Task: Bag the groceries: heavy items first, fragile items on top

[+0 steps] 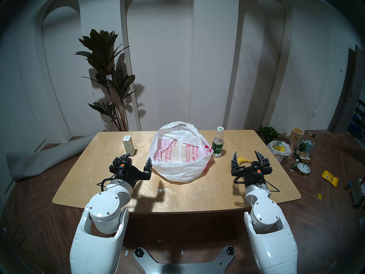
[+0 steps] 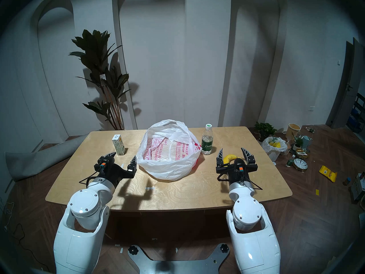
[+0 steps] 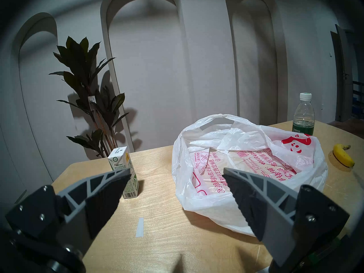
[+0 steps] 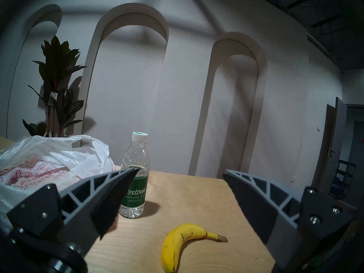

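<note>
Wooden table (image 1: 197, 192), banana (image 4: 177, 245) below spread right gripper (image 4: 181, 174)

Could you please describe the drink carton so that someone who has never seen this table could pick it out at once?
Start at the white plastic bag in the middle of the wooden table. The carton stands upright on the table to the bag's left, just beyond the left end effector. It is the only boxy item there: small, white and green, unlike the round clear bottle and the yellow banana on the bag's right.
</note>
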You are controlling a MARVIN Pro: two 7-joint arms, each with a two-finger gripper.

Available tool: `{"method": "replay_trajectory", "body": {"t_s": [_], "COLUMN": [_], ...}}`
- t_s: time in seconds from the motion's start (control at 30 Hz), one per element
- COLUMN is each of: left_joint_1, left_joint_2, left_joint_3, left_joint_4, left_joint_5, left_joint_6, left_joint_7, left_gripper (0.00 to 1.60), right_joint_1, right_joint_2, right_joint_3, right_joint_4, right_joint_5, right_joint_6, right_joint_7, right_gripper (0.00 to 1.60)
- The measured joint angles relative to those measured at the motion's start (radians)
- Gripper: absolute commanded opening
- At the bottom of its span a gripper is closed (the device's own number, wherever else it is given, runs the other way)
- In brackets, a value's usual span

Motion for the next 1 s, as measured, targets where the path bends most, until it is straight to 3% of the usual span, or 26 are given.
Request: {"method": "replay_trajectory", "body": {"t_s": [0.47, 1.0], "left_joint_1": [0.0, -0.001], "left_joint_2": [0.0, 0.0], "left_joint_3": [0.0, 0.001], "left_joint_4": [0.007, 0.014], "left_joint_5": [0.004, 0.009], "left_joint_6": [0.0, 0.0], "left_joint_7": [0.0, 0.0], "left_gripper": [1.6, 1.6], "right_joint_1": [0.146, 0.299], "right_joint_2": [-0.002, -0.036], "right_joint_3": [-0.021, -0.086], "right_joint_4": [0.147, 0.231], "right_joint_5": [0.022, -0.001], "right_joint_6": [0.049, 0.102], "right_joint_7": [-0.001, 0.002], "right_gripper": [1.6, 1.6]}}
